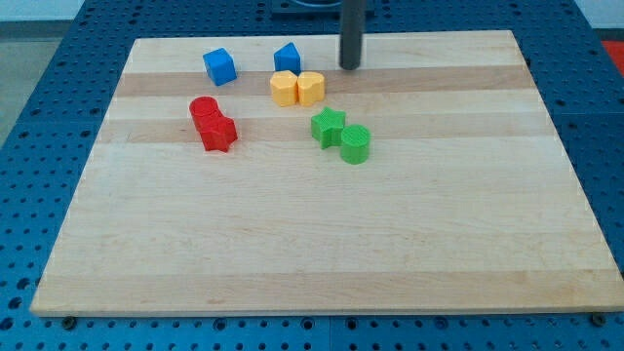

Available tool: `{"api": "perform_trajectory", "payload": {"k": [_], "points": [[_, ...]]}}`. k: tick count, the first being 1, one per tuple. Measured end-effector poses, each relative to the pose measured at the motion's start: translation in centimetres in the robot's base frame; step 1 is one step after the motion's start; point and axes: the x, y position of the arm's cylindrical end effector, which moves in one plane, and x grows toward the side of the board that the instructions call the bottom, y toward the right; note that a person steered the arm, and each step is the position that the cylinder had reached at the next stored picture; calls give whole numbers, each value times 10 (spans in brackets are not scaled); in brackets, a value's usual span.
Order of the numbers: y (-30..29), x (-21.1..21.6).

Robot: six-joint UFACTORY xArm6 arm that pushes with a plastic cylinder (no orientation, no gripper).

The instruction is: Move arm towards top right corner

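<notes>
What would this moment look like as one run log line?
tip: near board's top edge, right of blue block, touching nothing | blocks: all left of or below tip | top right corner: not yet reached

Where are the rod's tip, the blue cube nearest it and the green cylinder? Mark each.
my tip [351,66]: camera view, the rod's very lower end.
blue cube [287,57]: camera view, middle of its visible faces.
green cylinder [356,143]: camera view, middle of its side.

Pale matt wooden board [322,244], ridged plastic-looking green blocks [341,136].
</notes>
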Motion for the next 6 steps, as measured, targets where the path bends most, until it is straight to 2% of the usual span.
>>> {"api": "perform_trajectory", "payload": {"k": [3, 4, 5, 6], "points": [[-131, -1], [-140, -1], [-77, -6], [27, -8]]}}
